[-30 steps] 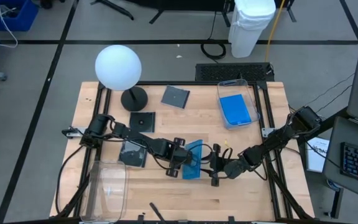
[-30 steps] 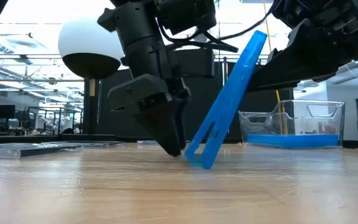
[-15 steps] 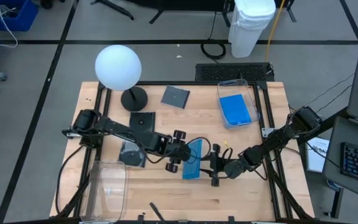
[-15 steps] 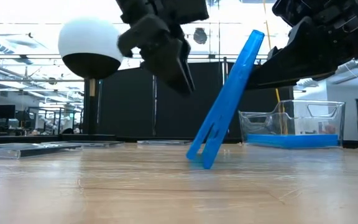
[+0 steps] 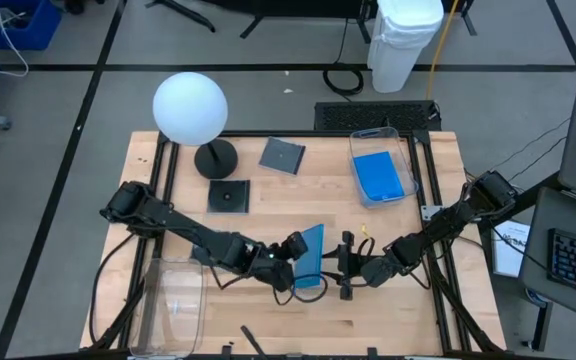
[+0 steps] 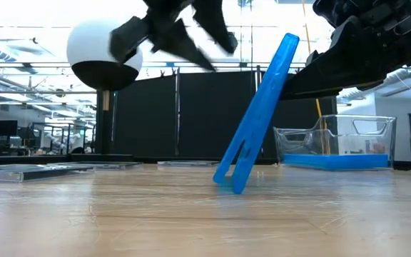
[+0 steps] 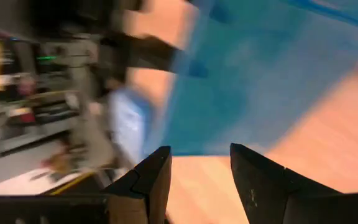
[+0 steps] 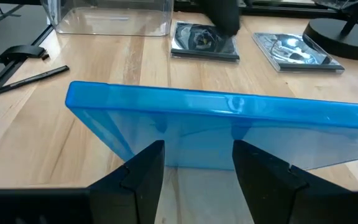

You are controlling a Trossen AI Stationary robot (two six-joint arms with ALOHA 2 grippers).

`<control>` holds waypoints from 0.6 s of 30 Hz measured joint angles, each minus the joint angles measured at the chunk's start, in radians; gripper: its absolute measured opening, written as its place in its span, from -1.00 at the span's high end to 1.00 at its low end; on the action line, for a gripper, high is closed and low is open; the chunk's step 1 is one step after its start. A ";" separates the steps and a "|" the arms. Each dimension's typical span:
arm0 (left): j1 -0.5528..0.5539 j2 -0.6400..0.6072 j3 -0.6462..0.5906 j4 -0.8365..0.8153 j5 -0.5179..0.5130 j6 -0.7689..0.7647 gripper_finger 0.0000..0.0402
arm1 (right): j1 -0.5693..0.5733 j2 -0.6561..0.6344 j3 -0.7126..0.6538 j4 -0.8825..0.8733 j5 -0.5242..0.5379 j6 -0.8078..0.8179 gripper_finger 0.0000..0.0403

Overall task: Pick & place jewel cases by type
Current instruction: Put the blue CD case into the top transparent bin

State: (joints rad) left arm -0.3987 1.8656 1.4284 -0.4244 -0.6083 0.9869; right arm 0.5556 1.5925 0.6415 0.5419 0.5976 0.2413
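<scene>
A bright blue jewel case [image 5: 310, 257] stands tilted at the table's middle, with its lower edge [image 6: 228, 184] on the wood and its leaves slightly apart there. My right gripper [image 8: 197, 146] is open on its right side, up against its face. My left gripper [image 5: 286, 262] hangs open in the air left of the case [image 6: 255, 114], touching nothing. Blue cases [image 5: 382, 175] lie in the far right bin. Two dark cases [image 5: 282, 155] [image 5: 228, 195] lie flat near the lamp. A third [image 8: 204, 40] is partly behind my left arm. My right gripper comes level from the table's right side, and the blue case leans its upper part [image 6: 282, 75] against the fingertips [image 8: 148, 155]. The fingers are not closed on it. The case's lower edge stays on the table, and its top tips toward this gripper.
A white globe lamp [image 5: 190, 107] on a black base stands at the far left. A clear bin [image 5: 173, 300] sits at the near left corner. Another clear bin's wall [image 5: 408, 160] stands at the far right. Bare wood lies near the table's near edge [image 5: 388, 320].
My left gripper has risen from the table beside the blue case's lower edge to well above it, turning as it went, and its arm has swung toward the near edge. The blue case has stayed tilted against my right gripper.
</scene>
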 joint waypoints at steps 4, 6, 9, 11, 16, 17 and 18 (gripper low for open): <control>-0.012 0.000 0.000 0.090 -0.023 0.102 0.15 | 0.000 0.000 0.000 0.008 0.000 0.000 0.09; -0.017 0.000 0.000 0.117 -0.025 0.155 0.15 | 0.000 0.000 0.000 0.008 0.000 0.000 0.09; -0.019 0.000 0.000 0.129 -0.022 0.189 0.15 | 0.000 0.000 0.000 0.008 0.000 0.000 0.09; -0.017 0.000 0.007 0.087 -0.022 0.216 0.15 | 0.000 0.000 0.000 0.008 0.000 0.000 0.09; -0.021 0.015 0.058 -0.035 -0.014 0.235 0.15 | -0.005 0.000 0.000 0.008 0.000 0.006 0.09; -0.024 0.019 0.072 -0.074 -0.013 0.235 0.15 | -0.006 0.000 0.000 0.008 0.000 0.007 0.09; -0.024 0.027 0.095 -0.097 -0.010 0.232 0.15 | -0.008 0.000 0.000 0.007 0.000 0.007 0.09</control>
State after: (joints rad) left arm -0.4229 1.8928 1.5230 -0.5218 -0.6183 1.2187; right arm 0.5477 1.5921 0.6415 0.5489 0.5974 0.2485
